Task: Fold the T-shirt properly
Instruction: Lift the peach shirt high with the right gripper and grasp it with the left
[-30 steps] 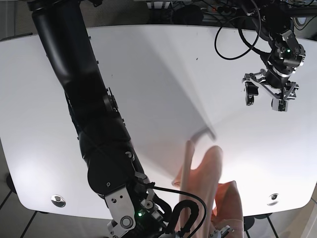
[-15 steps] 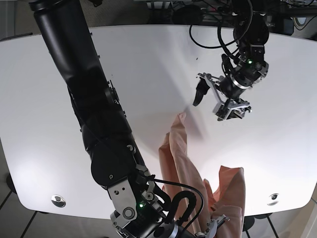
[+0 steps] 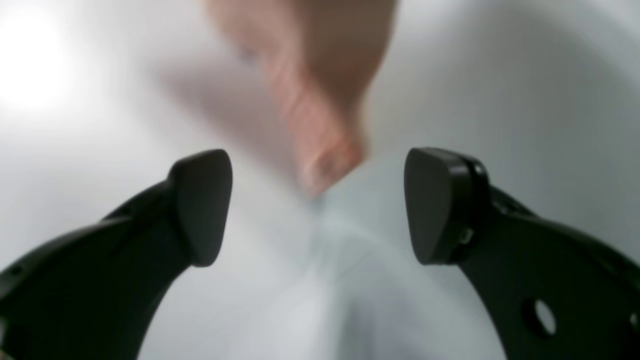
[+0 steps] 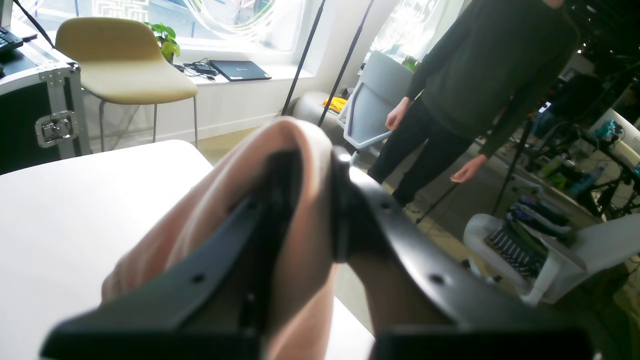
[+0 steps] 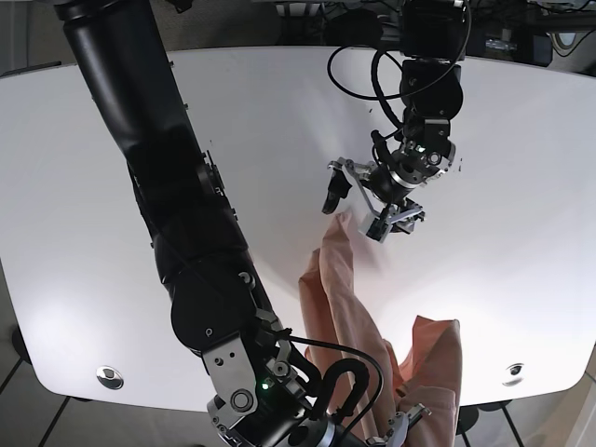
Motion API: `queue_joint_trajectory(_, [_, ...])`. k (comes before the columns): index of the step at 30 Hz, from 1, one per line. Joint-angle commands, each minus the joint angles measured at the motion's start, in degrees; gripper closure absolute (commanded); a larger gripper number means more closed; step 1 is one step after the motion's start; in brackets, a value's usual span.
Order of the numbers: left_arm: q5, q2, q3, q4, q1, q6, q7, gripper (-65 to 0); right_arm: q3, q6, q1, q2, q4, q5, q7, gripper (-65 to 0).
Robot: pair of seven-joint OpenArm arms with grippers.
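Nearest you, the right gripper (image 4: 310,210) is clamped on a bunch of the pink T-shirt (image 5: 346,307), holding it up at the table's near edge (image 5: 84,372). From there the cloth runs long and narrow away to a free tip. That tip sits just ahead of the left gripper (image 5: 361,199), centred between its wide-spread jaws, not yet touching, so the left arm is nearer. The left wrist view shows that alignment, though blurred; the right wrist view shows the clamp.

Worktop (image 5: 112,242) bare left of the T-shirt (image 5: 349,307). Left end effector (image 5: 357,203) spread just above the shirt's raised tip, gap unobstructed. Right end effector (image 4: 315,200) clamps cloth at the near edge; its arm blocks the left side.
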Motion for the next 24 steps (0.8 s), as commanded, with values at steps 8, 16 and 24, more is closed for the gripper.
queue_joint_trajectory(8, [-0.13,2.03,4.63,-16.12,-7.89,3.48,-2.70,-48.2,0.54,-0.41,2.57,-0.21,0.77,0.09,2.04,-1.9])
queue_joint_trajectory(16, [-0.30,1.41,2.79,-18.23,-10.44,3.66,-2.61,-1.3,5.28,-0.32,2.48,0.58,0.42,-0.35,2.04,-1.9])
queue_joint_trajectory(24, [-0.65,-2.46,-9.78,10.08,-5.26,0.58,8.56,-0.1,13.72,-0.93,4.06,5.94,-10.66,-0.44,6.52,-1.9])
